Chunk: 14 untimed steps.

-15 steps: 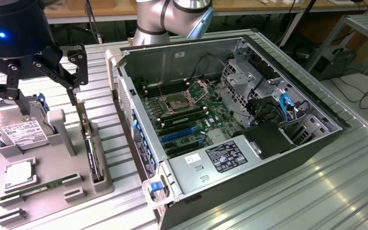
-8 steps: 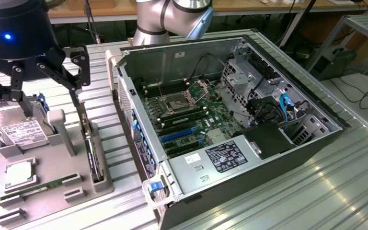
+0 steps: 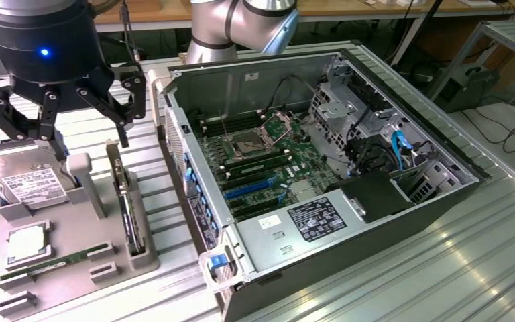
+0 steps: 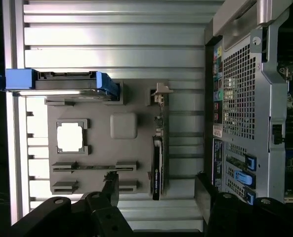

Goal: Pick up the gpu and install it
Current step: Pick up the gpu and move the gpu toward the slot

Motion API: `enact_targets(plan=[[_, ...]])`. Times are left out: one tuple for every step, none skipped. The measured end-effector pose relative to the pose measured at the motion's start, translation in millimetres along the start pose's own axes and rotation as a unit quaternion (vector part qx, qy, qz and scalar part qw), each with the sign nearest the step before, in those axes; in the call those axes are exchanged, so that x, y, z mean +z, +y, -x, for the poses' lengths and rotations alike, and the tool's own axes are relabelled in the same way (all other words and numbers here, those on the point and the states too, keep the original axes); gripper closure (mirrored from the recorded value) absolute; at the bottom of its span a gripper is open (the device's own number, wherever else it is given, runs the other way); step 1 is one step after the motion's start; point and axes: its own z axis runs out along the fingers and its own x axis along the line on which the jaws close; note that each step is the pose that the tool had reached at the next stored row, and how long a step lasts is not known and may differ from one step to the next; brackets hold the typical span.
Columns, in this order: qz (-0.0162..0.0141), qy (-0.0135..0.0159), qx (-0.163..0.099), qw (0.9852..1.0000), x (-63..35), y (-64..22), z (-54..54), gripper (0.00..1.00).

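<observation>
Pick-up step, nothing grasped yet: the gripper (image 3: 88,137) hangs empty, jaws spread wide, above the gpu (image 3: 125,201), which stands on edge in a slot of the matte grey holder (image 3: 65,235) (thin card, dark face, pale metal bracket (image 4: 161,91) at one end). Judgement: so thin an edge calls for the jaws squared across the card's flat faces before closing. Beyond, toward the exterior view's right, the open metal case (image 3: 374,255) shows its green board (image 3: 267,168).
</observation>
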Motion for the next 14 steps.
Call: enact_targets(plan=[[-0.0001,0.0,0.0,1.0,0.1,0.0,0.1,0.28],[-0.0001,0.0,0.0,1.0,0.4,0.0,0.2,0.28],[-0.0002,0.0001,0.0,1.0,0.5,0.0,0.3,0.28],[-0.0008,0.0,0.0,1.0,0.8,0.0,0.5,0.28],[-0.001,0.0001,0.0,1.0,0.9,0.1,0.6,0.28],[-0.0011,0.0001,0.0,1.0,1.0,0.1,0.6,0.29],[-0.0011,0.0,0.0,1.0,1.4,0.1,0.7,0.36],[-0.0012,0.0,0.0,1.0,1.6,0.1,0.8,0.36],[-0.0013,0.0001,0.0,1.0,2.0,0.2,0.9,0.43],[-0.0014,0.0001,0.0,1.0,2.5,0.3,1.1,0.43],[-0.0016,0.0002,0.0,1.0,4.1,0.3,1.4,0.43],[-0.0016,0.0001,0.0,1.0,6.1,0.3,1.6,0.43],[-0.0017,0.0,0.0,1.0,7.9,0.3,1.7,0.43],[-0.0017,0.0001,0.0,1.0,9.2,0.3,1.8,0.43]])
